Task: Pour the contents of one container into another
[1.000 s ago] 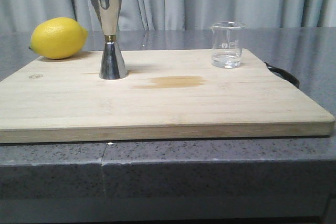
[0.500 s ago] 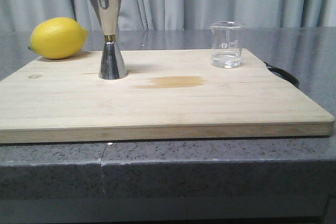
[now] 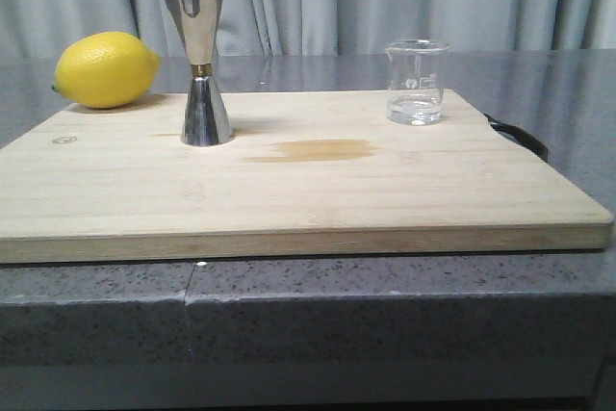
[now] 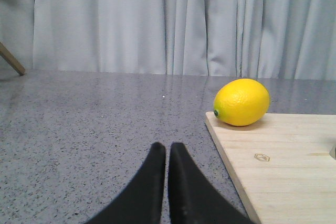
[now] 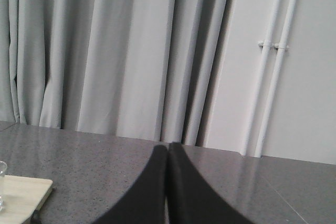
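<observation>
A small clear glass beaker with a little clear liquid stands at the back right of a wooden cutting board. The tall steel jigger with a gold band at its waist stands upright at the back left of the board. Neither gripper shows in the front view. My left gripper is shut and empty over the grey counter, left of the board's edge. My right gripper is shut and empty over the counter, off the board's right side; the beaker's edge barely shows there.
A yellow lemon lies at the board's back left corner, near the jigger; the left wrist view shows the lemon too. A brownish stain marks the board's middle. A black handle sticks out on the board's right. Grey curtains hang behind.
</observation>
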Motion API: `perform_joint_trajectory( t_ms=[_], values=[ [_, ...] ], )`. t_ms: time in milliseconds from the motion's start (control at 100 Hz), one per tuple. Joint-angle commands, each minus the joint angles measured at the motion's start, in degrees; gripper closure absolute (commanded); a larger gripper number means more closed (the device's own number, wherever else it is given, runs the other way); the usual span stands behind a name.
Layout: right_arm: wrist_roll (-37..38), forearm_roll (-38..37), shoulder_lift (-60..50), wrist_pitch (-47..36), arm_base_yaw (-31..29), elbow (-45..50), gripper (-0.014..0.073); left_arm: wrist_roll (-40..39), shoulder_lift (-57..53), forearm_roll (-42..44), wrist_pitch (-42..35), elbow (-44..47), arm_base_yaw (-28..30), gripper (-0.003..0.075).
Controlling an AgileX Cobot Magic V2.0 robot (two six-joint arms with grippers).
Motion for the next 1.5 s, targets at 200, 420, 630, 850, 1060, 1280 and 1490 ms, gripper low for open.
perform_joint_trajectory(
  t_ms=[200,420,630,850,1060,1280,1490],
  values=[
    [-0.5,-0.7,0.6,-2.5,-0.3,-1.5,0.0669,-0.6,-1.4,-0.3,-4.2,2.0,0.1,0.0739],
    [-8.5,18.3,0.6,1.2,-0.3,-1.2,0.0669,-0.6,-1.4,-0.3,-4.2,2.0,0.1,0.0739],
    [-38.1,51.0,0.6,-5.6,-0.5,6.5,0.0669,-0.6,-1.4,-0.3,-4.2,2.0,0.1,0.0739],
    [-35.9,52.3,0.6,-12.0,-1.7,14.5,0.0669,-0.6,-1.4,-0.3,-4.2,2.0,0.1,0.0739],
    [-29.9,49.0,0.6,-11.1,-1.7,16.7,0.0669,-0.6,-1.4,-0.3,-4.2,2.0,0.1,0.0739],
    [-28.1,46.7,0.6,-11.4,-1.7,16.7,0.0669,-0.6,-1.4,-0.3,-4.2,2.0,0.1,0.0739],
    [-28.1,46.7,0.6,-10.9,-1.7,16.7,0.0669,-0.6,-1.4,-0.3,-4.2,2.0,0.1,0.0739]
  ],
)
